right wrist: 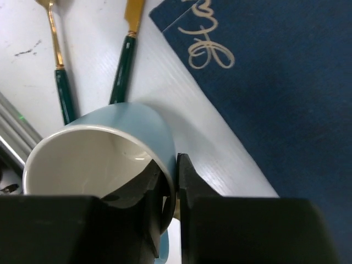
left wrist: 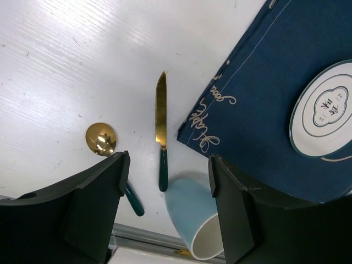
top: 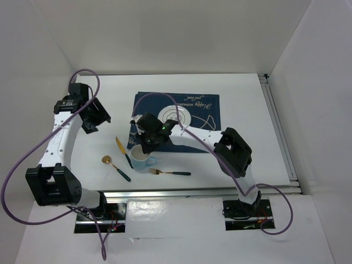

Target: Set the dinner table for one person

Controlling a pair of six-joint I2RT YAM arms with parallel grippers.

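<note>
We see a left arm (top: 58,142) and a right arm (top: 196,136) built alike, with smooth white link shells between boxy black joint housings, each on a black base (top: 242,210) with thin red wires beside it. We follow a purple cable (top: 85,70) looping loosely along each arm, and we spot one small green light (top: 164,128) on the right arm's black wrist. Up close, we find the jaws matte black, thick and angular, with flat inner faces and bevelled edges.
</note>
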